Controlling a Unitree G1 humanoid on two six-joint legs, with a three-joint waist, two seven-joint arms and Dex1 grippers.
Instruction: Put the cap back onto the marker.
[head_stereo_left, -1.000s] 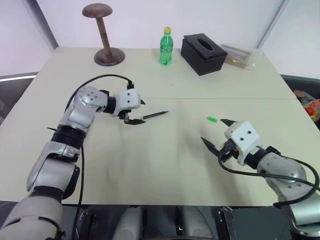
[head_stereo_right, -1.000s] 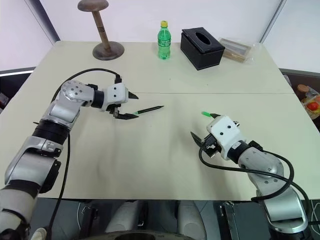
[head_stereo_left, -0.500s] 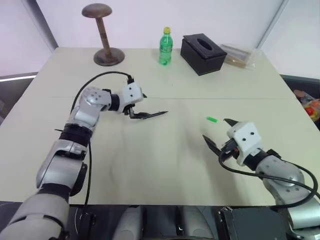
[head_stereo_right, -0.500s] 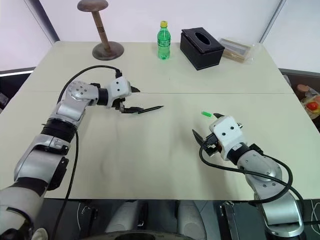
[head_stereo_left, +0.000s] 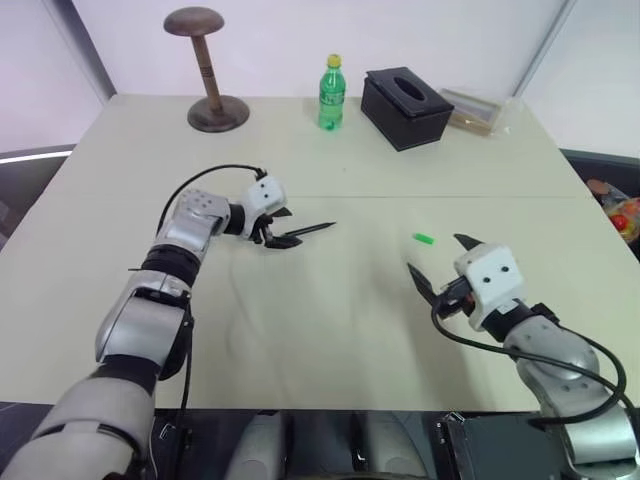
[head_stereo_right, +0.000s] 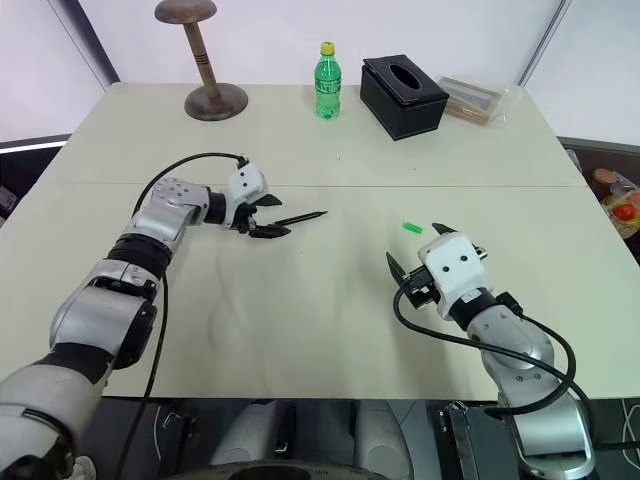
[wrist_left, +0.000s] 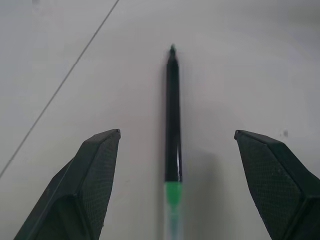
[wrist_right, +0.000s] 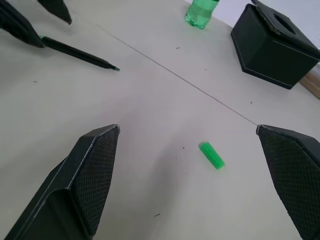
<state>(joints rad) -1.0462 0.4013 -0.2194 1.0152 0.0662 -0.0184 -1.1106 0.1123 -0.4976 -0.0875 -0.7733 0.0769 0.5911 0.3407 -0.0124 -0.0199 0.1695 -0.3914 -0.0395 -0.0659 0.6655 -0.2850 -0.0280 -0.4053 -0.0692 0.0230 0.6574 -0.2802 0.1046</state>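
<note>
Head views: the marker (head_stereo_left: 308, 231) lies flat on the cream table (head_stereo_left: 340, 330), tip toward the table's centre seam. Its rear end is hidden behind the left gripper (head_stereo_left: 279, 226), whose two black fingers stand spread, one on either side of the barrel; contact cannot be made out at this scale. The cap (head_stereo_left: 425, 239) lies on its side, well apart from the marker, just ahead of the right gripper (head_stereo_left: 438, 263). That gripper's fingers are also spread wide and hold nothing. Along the far edge stand a wooden hat stand (head_stereo_left: 208, 68), a green bottle (head_stereo_left: 332, 93), a black tissue box (head_stereo_left: 407, 107) and a clear-wrapped packet (head_stereo_left: 478, 111) — the packet's contents are hard to make out. Pale walls rise behind the table.

Left wrist view: the marker (wrist_left: 172, 112) runs lengthwise between the two spread fingers (wrist_left: 90, 185), clear of both. A green band shows at its near end, and the pale part beyond it is cut off by the picture edge. A thin seam line crosses the table surface.

Right wrist view: the cap (wrist_right: 211, 155) lies between the open fingers (wrist_right: 82, 180), further out — untouched. The marker's tip (wrist_right: 80, 52) points toward the seam; its rear end disappears behind a dark finger of the left gripper. The bottle (wrist_right: 200, 12) is cut off above its base, and the tissue box (wrist_right: 272, 47) is partly cropped.
</note>
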